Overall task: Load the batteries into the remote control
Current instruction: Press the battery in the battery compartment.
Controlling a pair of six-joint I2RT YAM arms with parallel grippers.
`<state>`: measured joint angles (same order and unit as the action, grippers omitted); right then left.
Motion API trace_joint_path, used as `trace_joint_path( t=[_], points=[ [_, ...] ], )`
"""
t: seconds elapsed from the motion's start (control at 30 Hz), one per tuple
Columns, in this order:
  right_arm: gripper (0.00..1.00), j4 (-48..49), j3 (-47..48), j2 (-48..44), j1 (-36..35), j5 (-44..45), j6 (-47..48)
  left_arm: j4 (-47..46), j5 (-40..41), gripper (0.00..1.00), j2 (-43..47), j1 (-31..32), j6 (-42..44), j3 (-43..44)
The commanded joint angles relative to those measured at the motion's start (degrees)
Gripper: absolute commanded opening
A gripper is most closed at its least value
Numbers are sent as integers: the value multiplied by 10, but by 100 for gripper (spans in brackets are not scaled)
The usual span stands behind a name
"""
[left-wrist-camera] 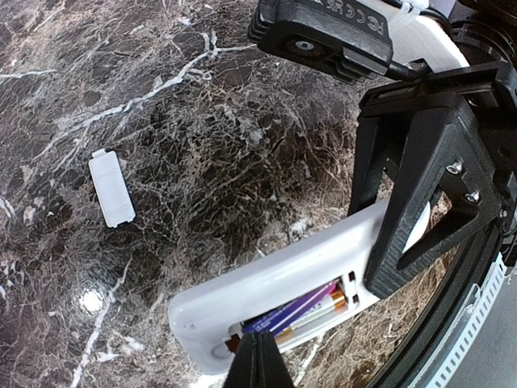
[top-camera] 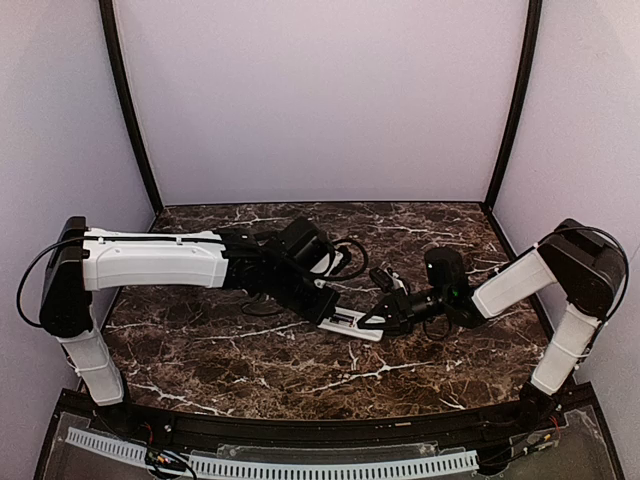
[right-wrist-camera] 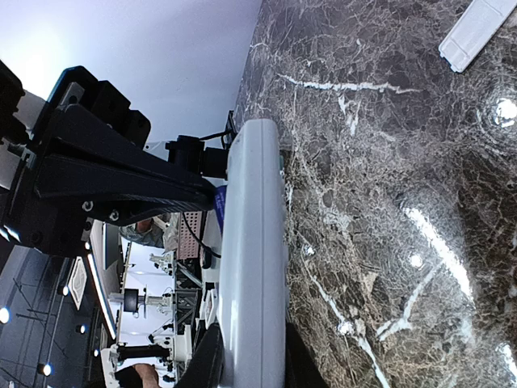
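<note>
Dark marble table (top-camera: 250,370) at centre: remote control (top-camera: 352,322), right pincer (right-wrist-camera: 249,360) clamped on one end. Left pincer (left-wrist-camera: 258,352) closed, tips at batteries (left-wrist-camera: 303,311) in the open compartment. Loose cover (left-wrist-camera: 111,188) lies well apart, flat on the table.

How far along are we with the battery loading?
Done: two batteries lie in the remote control's open compartment. In hand: only the right gripper clamps the remote. Left: the battery cover lies loose on the table, not yet refitted.

The remote control (top-camera: 350,322) sits mid-counter (top-camera: 250,375), with the right hand (top-camera: 385,318) clamped on its right end and the left hand (left-wrist-camera: 258,360) at its compartment. Batteries (left-wrist-camera: 303,311) lie inside it. A loose cover (left-wrist-camera: 111,188) lies apart on the counter.
</note>
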<state>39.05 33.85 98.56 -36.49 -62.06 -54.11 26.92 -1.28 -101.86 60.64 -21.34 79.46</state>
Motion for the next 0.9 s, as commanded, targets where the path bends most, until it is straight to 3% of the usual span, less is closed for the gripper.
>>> trace_joint_path(
  t=[0.0, 0.67, 0.87],
  points=[
    [0, 47, 8, -12, -6, -20, 4, 14, -17, 0, -14, 3, 7, 11],
    [0, 48, 10, -16, -12, -30, 16, 29, -6, 1, -33, 10, 13, 32],
    [0, 32, -6, -12, 11, -36, 30, 10, 6, 19, 13, 5, 51, 19]
  ],
)
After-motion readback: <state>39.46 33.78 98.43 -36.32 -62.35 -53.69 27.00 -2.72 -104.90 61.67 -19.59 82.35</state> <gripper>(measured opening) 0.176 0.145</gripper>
